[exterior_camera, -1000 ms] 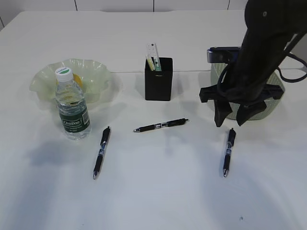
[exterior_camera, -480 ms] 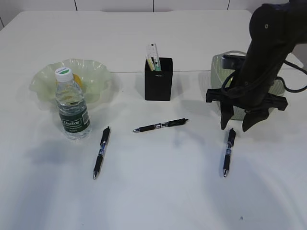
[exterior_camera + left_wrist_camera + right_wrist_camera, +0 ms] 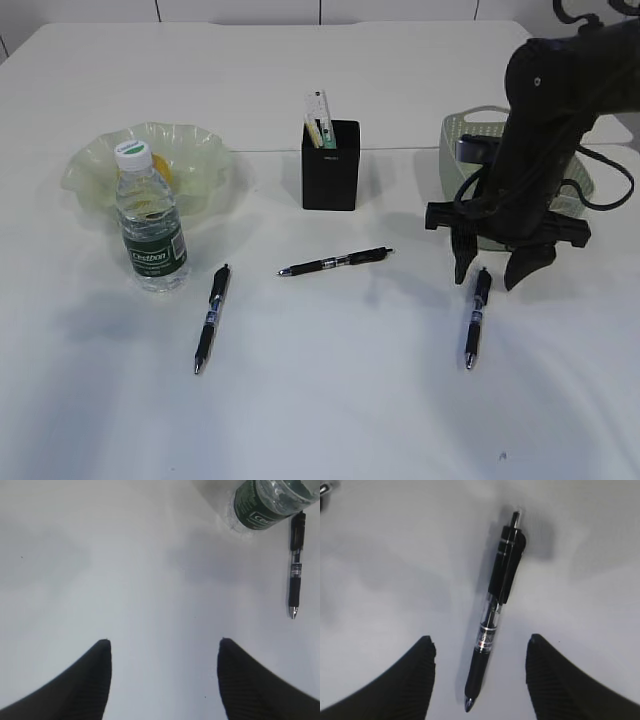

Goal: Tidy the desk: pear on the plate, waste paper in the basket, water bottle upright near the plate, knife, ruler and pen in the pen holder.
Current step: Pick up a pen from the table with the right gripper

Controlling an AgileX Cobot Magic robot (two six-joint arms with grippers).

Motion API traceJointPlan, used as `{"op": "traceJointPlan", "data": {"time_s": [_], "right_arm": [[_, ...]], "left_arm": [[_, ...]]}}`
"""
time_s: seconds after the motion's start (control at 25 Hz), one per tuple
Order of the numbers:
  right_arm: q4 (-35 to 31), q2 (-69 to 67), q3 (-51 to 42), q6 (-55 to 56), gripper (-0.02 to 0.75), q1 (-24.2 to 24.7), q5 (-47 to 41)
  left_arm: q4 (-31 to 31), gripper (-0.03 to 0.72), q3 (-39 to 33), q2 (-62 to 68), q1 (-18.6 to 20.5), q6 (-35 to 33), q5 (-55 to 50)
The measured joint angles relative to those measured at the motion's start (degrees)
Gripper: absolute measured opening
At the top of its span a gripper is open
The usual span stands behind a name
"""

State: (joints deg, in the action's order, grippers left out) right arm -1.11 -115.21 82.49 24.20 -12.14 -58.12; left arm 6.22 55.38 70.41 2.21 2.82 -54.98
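Lower now than a second ago, your right gripper (image 3: 491, 277) hangs with jaws open astride the black pen (image 3: 495, 615), empty. The pen lies skewed between the tips; close off-centre and you'll roll it away.

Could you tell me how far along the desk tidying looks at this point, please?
Done: the water bottle stands upright beside the plate, and the ruler sits in the pen holder. In hand: the right end effector, jaws open, hangs over the right pen without gripping it. Left: all three pens, including the middle pen and left pen, lie on the desk.
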Motion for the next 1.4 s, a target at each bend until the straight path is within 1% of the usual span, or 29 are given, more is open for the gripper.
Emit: {"op": "traceJointPlan", "data": {"time_s": [0.32, 0.64, 0.96, 1.24, 1.4], "right_arm": [[3.28, -0.45, 0.00, 1.14, 0.430, 0.00, 0.70], [3.41, -0.49, 0.00, 5.28, 0.430, 0.00, 1.53], [3.41, -0.49, 0.00, 5.86, 0.430, 0.00, 1.87], [-1.37, -0.58, 0.00, 5.90, 0.430, 0.00, 1.51], [-2.21, -0.58, 0.00, 6.00, 0.430, 0.00, 0.65]], "left_arm": [[0.00, 0.467, 0.00, 0.00, 0.00, 0.00, 0.04], [0.00, 0.467, 0.00, 0.00, 0.00, 0.00, 0.13], [0.00, 0.466, 0.00, 0.00, 0.00, 0.00, 0.26], [0.00, 0.466, 0.00, 0.00, 0.00, 0.00, 0.26], [0.00, 0.467, 0.00, 0.00, 0.00, 0.00, 0.26]]}}
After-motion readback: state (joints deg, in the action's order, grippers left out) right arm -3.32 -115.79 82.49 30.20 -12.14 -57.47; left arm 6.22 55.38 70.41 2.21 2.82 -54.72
